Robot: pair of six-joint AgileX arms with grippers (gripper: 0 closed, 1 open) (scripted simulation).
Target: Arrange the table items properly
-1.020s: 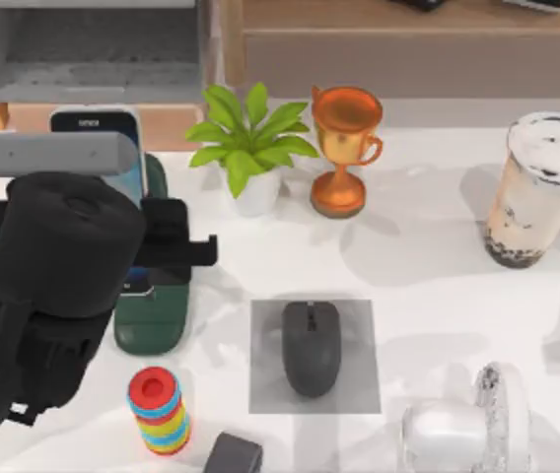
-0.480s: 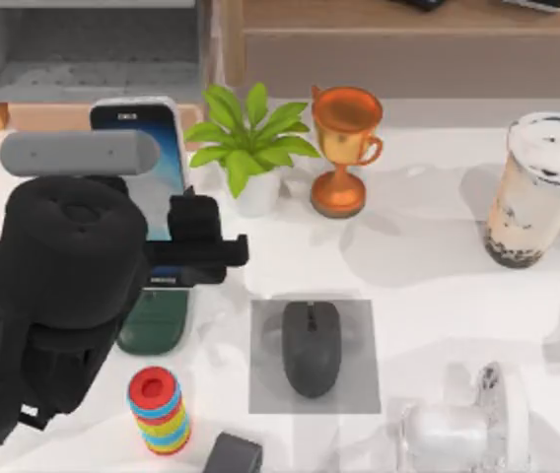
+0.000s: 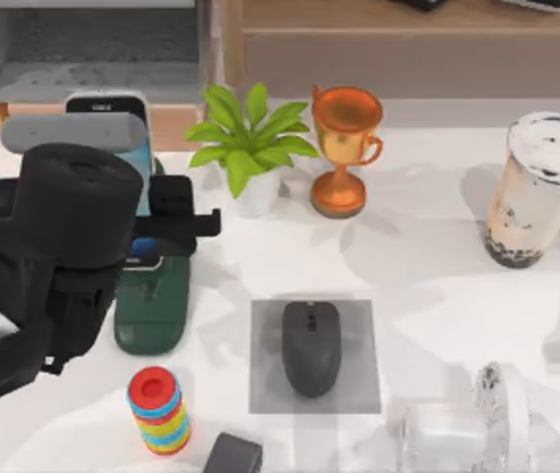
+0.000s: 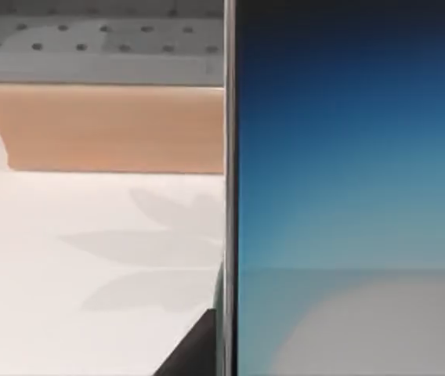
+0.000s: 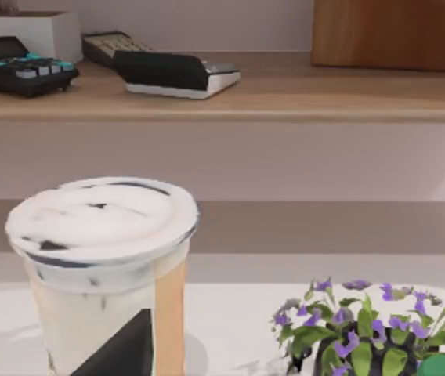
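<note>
The left arm is over the left side of the tabletop point(image 3: 428, 286). Its end effector point(image 3: 167, 225) holds the smartphone point(image 3: 122, 118), gripping it low down, just above a dark green stand point(image 3: 152, 310). The phone's top end sticks out toward the back of the tabletop, past a grey bar on the arm. In the left wrist view the phone's pale blue screen point(image 4: 348, 188) is very close, and the white tabletop point(image 4: 89, 258) and a light wood block point(image 4: 105, 129) show beside it.

The dark grey computer mouse point(image 3: 311, 347) lies on a grey square mat point(image 3: 359, 389) near the middle front of the tabletop. It is well apart from the phone.

The milk-tea cup point(image 3: 536, 192) stands upright at the right side of the tabletop, with its white lid on. The right wrist view shows the cup point(image 5: 105, 266) close up, with a wooden shelf point(image 5: 285, 90) behind it. On the shelf are a black calculator point(image 5: 19, 70) and another dark device point(image 5: 175, 74). A small plant with purple flowers point(image 5: 363, 329) is near the cup.

The right end effector point(image 3: 477, 424) is at the front right of the tabletop. I cannot tell if it is wide or narrow.

A leafy green plant point(image 3: 250, 138) and an orange trophy point(image 3: 344, 148) stand side by side at the back. A stack of coloured rings point(image 3: 159, 409) sits near the front, below the green stand.
</note>
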